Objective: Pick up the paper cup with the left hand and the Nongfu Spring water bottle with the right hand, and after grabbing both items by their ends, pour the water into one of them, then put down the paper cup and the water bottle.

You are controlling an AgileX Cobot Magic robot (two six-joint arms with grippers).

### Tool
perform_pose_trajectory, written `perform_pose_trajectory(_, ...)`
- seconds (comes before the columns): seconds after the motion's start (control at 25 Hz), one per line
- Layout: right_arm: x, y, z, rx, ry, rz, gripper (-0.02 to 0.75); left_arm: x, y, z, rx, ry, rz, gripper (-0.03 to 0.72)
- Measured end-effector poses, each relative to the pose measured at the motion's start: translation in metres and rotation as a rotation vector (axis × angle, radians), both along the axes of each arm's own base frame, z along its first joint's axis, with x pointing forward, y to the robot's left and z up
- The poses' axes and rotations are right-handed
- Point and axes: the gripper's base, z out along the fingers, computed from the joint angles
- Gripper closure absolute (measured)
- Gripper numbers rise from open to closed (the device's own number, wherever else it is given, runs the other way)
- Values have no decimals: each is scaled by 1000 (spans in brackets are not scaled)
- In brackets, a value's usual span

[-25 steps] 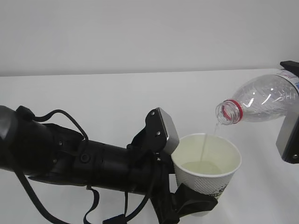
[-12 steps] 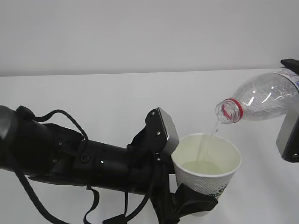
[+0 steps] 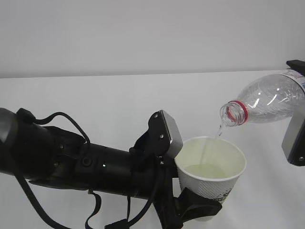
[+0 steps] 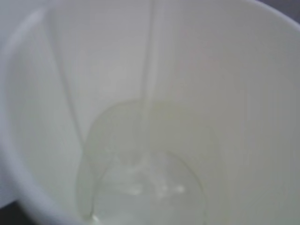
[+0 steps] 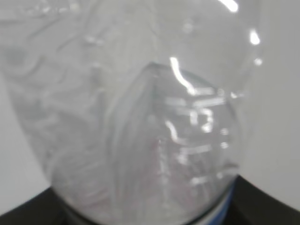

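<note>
The left hand (image 3: 193, 210) grasps the cup (image 3: 211, 177) low on its wall, with its black jaws clamped around the lower part. The cup stands upright and is lifted above the white tabletop (image 3: 105, 100), near the front edge, a little right of the middle. The left arm lies almost level and comes in from the left edge.

The right hand (image 3: 296, 138) holds the bottle (image 3: 269, 101) by its base end at the right edge; its jaws are clenched on the bottle, and the black fingertips show on both sides of it. The bottle lies tilted, with the red neck ring and the open mouth pointing down to the left, just above the far rim of the cup. A thin stream of water (image 3: 206, 151) falls from the mouth into the cup.

In the left wrist view the stream meets a shallow pool on the cup bottom. The right wrist view shows the clear, blurred wall of the bottle from very near.
</note>
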Motion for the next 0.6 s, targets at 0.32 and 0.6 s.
perform_pose_trajectory(0.32, 0, 0, 1, 1, -4, 0, 314, 0, 0, 0, 0, 0, 0, 162)
perform_pose_trajectory(0.6, 0, 0, 1, 1, -6, 0, 314, 0, 0, 0, 1, -1, -2, 162)
